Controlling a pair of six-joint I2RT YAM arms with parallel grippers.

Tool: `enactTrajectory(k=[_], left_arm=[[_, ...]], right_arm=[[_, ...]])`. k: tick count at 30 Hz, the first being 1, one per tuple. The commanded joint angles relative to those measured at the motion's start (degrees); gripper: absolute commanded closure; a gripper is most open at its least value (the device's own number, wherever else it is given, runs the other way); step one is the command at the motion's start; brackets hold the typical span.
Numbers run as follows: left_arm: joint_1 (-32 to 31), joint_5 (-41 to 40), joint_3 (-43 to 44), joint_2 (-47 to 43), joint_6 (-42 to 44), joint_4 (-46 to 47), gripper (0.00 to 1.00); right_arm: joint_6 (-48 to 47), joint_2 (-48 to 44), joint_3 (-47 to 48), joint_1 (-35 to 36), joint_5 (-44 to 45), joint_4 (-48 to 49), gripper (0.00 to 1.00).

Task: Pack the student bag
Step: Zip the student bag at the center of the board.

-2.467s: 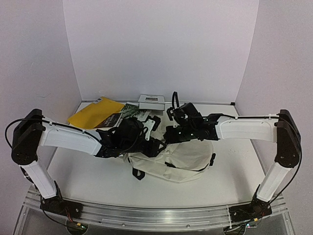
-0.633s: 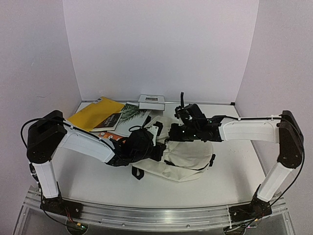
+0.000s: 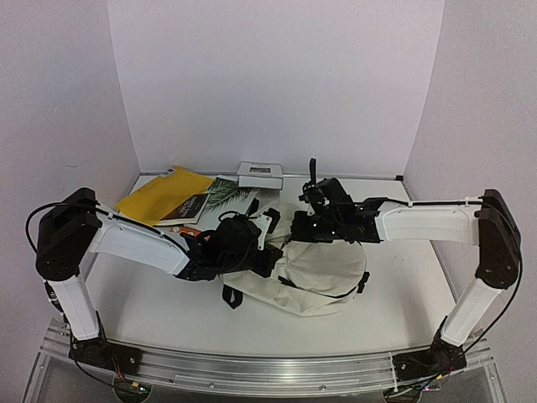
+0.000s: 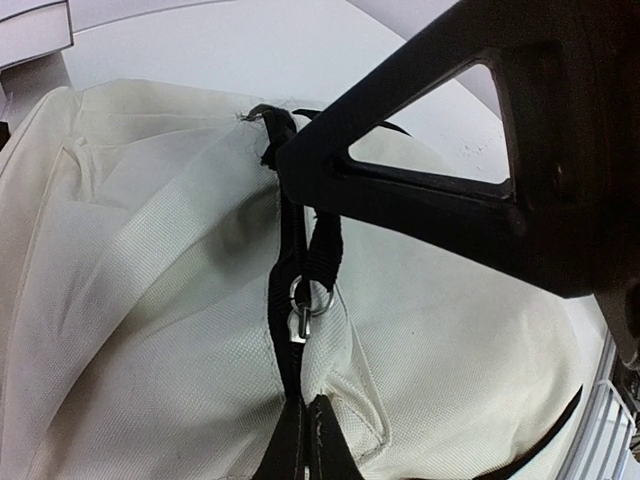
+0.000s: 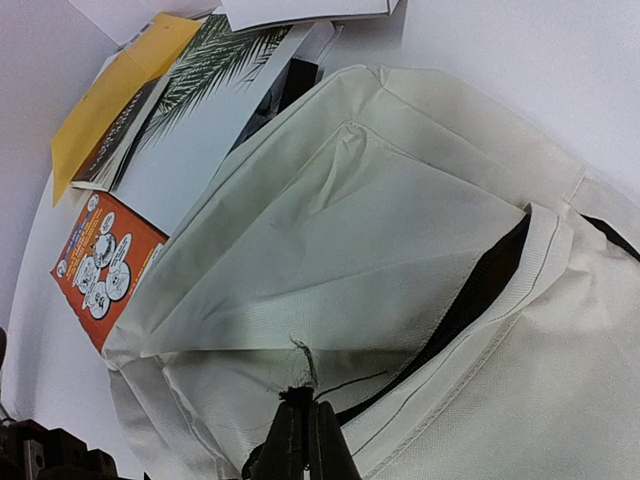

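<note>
Entry: student bag [image 3: 323, 273], cream fabric with black trim, lying slumped at the middle of the table [image 3: 168, 311] between both arms. Left gripper [image 4: 306, 420]: closed, pinching the black zipper strip [image 4: 288, 250] just below the metal zipper pull [image 4: 301, 318]; cannot tell whether the pull itself or only the tape is caught. Right gripper [image 5: 303, 415]: closed, nipping a frayed black tab [image 4: 278, 135] at the top end of the same seam. Dark lining [image 5: 480, 290] showing through a narrow gap, so mouth judged only partly open. Unpacked stock behind the bag: yellow book [image 3: 164, 195], palm-leaf book [image 3: 220, 195], orange book [image 5: 105, 265] just beside the bag's left flank, white box [image 3: 258, 174] at the back wall. Step in hand, as judged: opening the zip ahead of loading. Handling advice: hold the tab end taut and fixed with the right arm; draw the slider along the line of the teeth, not across it; confirm purchase on the pull rather than the tape before hauling; watch for soft fabric bunching ahead of the slider and for the whole bag sliding on the table instead of unzipping.
</note>
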Motion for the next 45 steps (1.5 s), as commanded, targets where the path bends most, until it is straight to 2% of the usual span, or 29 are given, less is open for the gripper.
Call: enactTrajectory(k=[1,9,16,21,23,27,29,30,33,34,37,45], left_arm=[[-1.1,2.77,-2.89,-1.78,1.69,-15.48,1.0],[-1.28,2.23,-3.08,-3.92,2.79,-21.56,1.0],[-1.31,1.46,-4.09,-5.43,2.0,-22.68,1.0],[-1.28,1.32,-3.98,-7.99,0.87,-22.27,0.99],[-1.28,1.39,-1.99,-8.62,1.19,-20.83,0.93],[-0.83,2.33,4.71,-6.41,3.52,-18.29,0.71],[-0.42,3.36,6.87,-5.07,4.16,-17.11,0.65],[0.02,4.0,9.36,-2.89,4.98,-14.83,0.58],[0.83,4.63,12.85,0.35,5.95,-13.38,0.51],[1.51,5.13,14.64,2.78,6.31,-12.54,0.45],[2.81,7.64,17.87,6.79,6.68,-11.03,0.42],[3.94,8.9,24.39,13.39,7.71,-10.91,0.43]], right_arm=[[2.08,-0.78,-0.79,-6.16,13.55,7.59,1.0],[3.51,0.42,-5.23,-9.37,8.8,12.23,1.0],[3.16,1.91,-5.92,-11.76,6.81,13.79,1.0],[0.71,1.7,-6.77,-13.5,0.74,16.29,1.0],[-1.17,1.24,-6.76,-13.54,-4.12,17.63,1.0],[-4.3,0.55,-7.05,-13.51,-13.57,19.44,1.0],[-4.46,0.37,-7.45,-13.49,-15.45,19.9,1.0],[-4.58,-0.04,-8.12,-13.53,-16.83,20.49,1.0],[-4.48,-0.9,-9.23,-13.52,-17.49,21.18,1.0],[-4.27,-1.62,-9.89,-13.55,-17.52,21.42,1.0],[-4.06,-2.59,-10.58,-13.51,-17.82,21.88,1.0],[-4.12,-3.65,-11.08,-13.55,-17.96,22.18,1.0]])
